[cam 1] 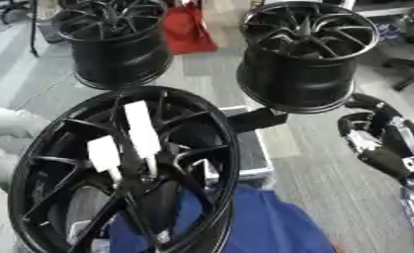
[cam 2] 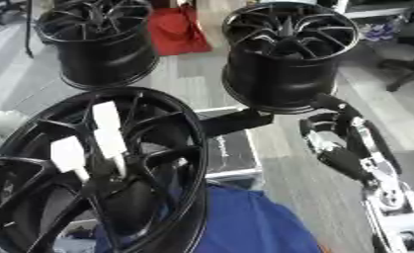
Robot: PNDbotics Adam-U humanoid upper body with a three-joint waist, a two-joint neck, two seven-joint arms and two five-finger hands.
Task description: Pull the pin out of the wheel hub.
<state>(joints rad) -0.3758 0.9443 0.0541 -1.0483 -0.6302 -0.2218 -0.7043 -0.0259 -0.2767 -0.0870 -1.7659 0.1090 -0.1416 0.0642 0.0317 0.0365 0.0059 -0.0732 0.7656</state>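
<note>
Your large black spoked alloy wheel hub stands tilted at lower left, with three white flat pins sticking up from its centre. Your right hand hovers well to the right, fingers curled, gripping nothing. Two more black wheels sit beyond. Blue cloth lies below.

**Black hub, three white pins**

Large glossy black wheel hub, tilted upright, filling lower left. Thin spokes meeting at centre. Three white flat pins standing among spokes near centre, two right, one left.
</note>
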